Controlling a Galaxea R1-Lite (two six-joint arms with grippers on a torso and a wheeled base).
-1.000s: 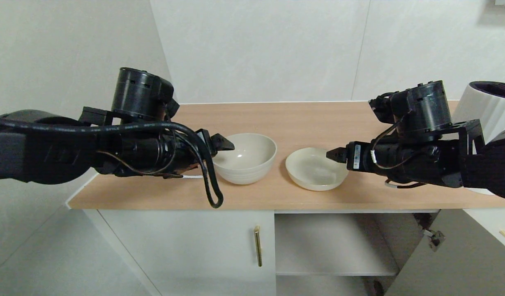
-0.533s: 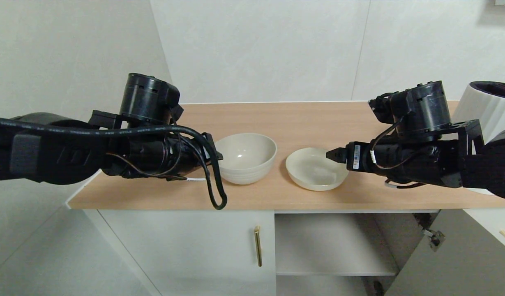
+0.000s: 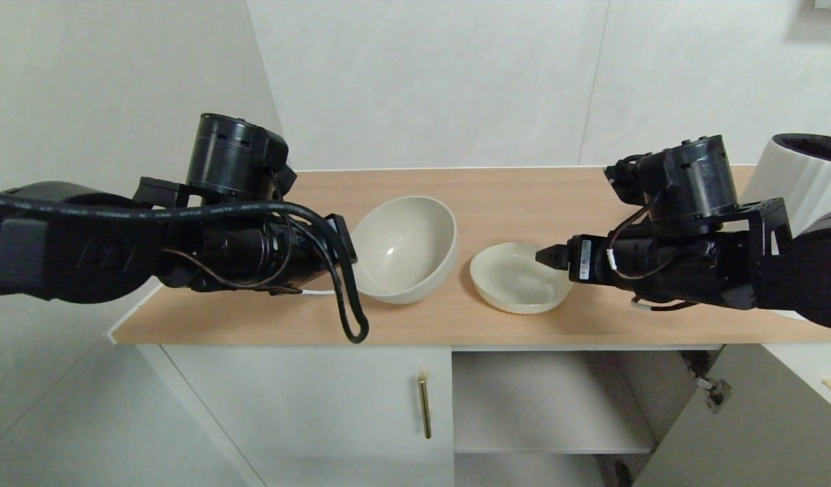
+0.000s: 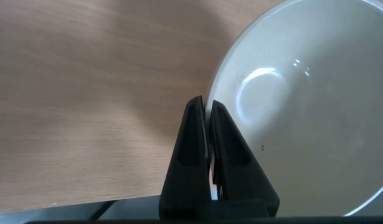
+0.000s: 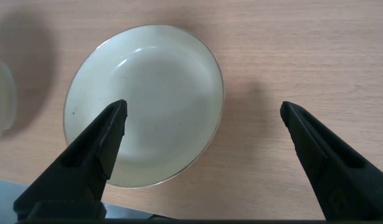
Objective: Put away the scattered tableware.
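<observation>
A deep cream bowl (image 3: 405,247) sits tilted on the wooden counter (image 3: 496,196), its right side raised. My left gripper (image 3: 353,249) is shut on that bowl's left rim. In the left wrist view the fingers (image 4: 196,134) pinch the rim of the bowl (image 4: 303,106). A shallow cream dish (image 3: 516,279) rests flat to the right of the bowl. My right gripper (image 3: 543,256) hovers open at the dish's right side. The right wrist view shows the right gripper (image 5: 203,111) spread wide over the dish (image 5: 144,106), holding nothing.
A white ribbed container (image 3: 807,169) stands at the counter's right end. Below the counter, the right cupboard is open, showing a shelf (image 3: 537,406). The left door has a gold handle (image 3: 423,404). Walls close off the back and left.
My left gripper shut on the deep bowl's rim and tipped the bowl down on its left side. The right arm and dish stayed nearly still.
</observation>
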